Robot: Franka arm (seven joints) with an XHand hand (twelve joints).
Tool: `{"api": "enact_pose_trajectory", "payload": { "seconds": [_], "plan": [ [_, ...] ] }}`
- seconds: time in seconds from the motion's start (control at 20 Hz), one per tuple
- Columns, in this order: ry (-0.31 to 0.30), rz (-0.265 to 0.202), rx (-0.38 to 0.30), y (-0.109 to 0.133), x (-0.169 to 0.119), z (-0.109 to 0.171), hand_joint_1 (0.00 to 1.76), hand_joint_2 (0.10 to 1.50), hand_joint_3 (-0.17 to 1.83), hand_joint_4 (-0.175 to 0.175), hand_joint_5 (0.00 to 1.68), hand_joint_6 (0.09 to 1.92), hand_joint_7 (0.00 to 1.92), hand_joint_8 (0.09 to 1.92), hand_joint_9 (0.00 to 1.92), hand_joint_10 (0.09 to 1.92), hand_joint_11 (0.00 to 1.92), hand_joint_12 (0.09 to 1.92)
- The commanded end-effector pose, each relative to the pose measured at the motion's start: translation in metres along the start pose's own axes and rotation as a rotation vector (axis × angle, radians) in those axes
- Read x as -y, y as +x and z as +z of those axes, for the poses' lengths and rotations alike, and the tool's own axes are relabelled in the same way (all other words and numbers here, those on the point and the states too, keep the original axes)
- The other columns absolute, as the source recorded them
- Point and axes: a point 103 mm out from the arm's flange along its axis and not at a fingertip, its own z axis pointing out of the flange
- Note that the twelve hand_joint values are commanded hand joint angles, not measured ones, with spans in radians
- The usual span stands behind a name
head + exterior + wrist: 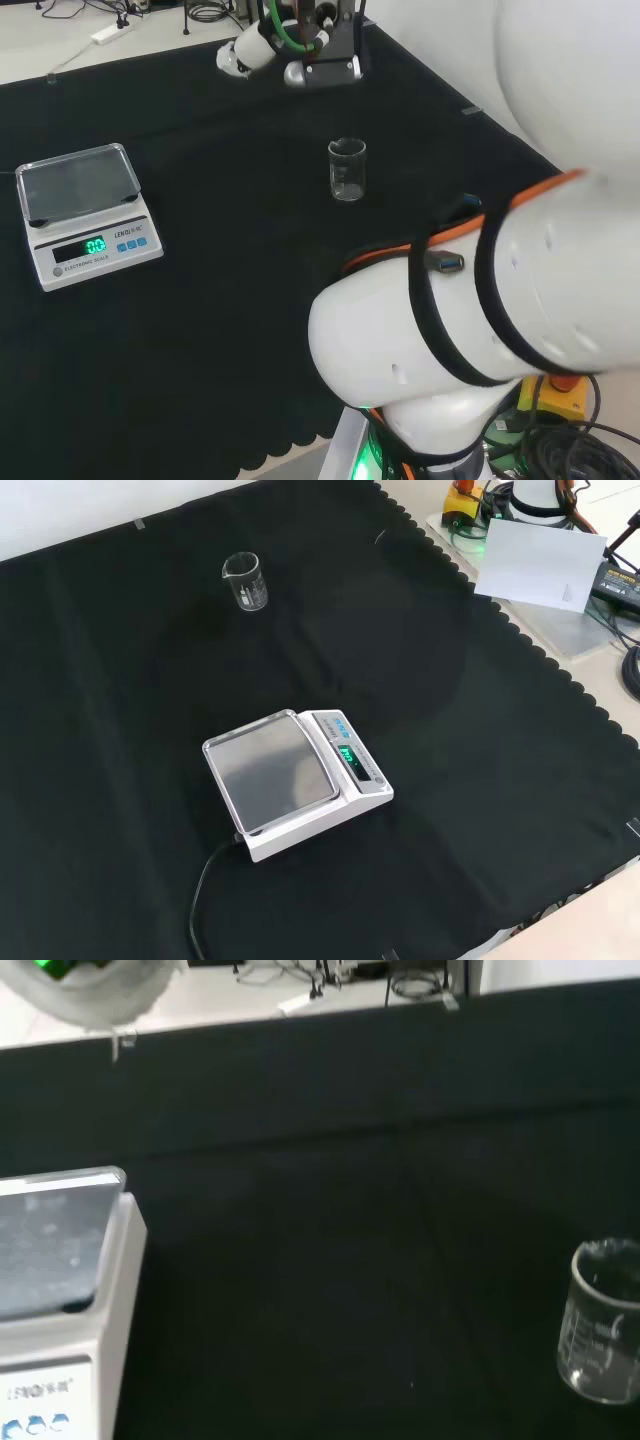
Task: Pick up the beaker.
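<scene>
1. The beaker (347, 170) stands upright on the black cloth (230, 320), clear glass and, as far as I can see, with nothing in it.
2. In the head view it sits near the middle of the bench, just left of my big white arm (480, 300). In the front view it is in the upper left part of the cloth (245, 581).
3. From my wrist I see the beaker (603, 1322) close by, standing alone on bare cloth.
4. The scale (85, 213) sits well apart from the beaker. In the head view it is at the left, and in the front view it lies nearer the camera with a cable trailing from it.
5. Nothing is touching the beaker.
6. I cannot tell whether my hand is open or closed.
</scene>
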Motion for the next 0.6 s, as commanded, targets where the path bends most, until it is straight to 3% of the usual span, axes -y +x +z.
{"api": "enact_pose_trajectory", "payload": {
  "seconds": [0.05,0.6],
  "plan": [
    [0.081,0.068,-0.025,-0.051,-0.060,0.075,0.73,0.58,0.45,-0.025,0.24,0.38,0.34,0.77,0.52,0.85,0.32,1.41],
    [0.151,0.140,-0.024,-0.115,-0.116,0.127,0.73,0.58,0.43,-0.022,0.24,0.33,0.32,0.77,0.50,0.86,0.28,1.42]
  ]
}}
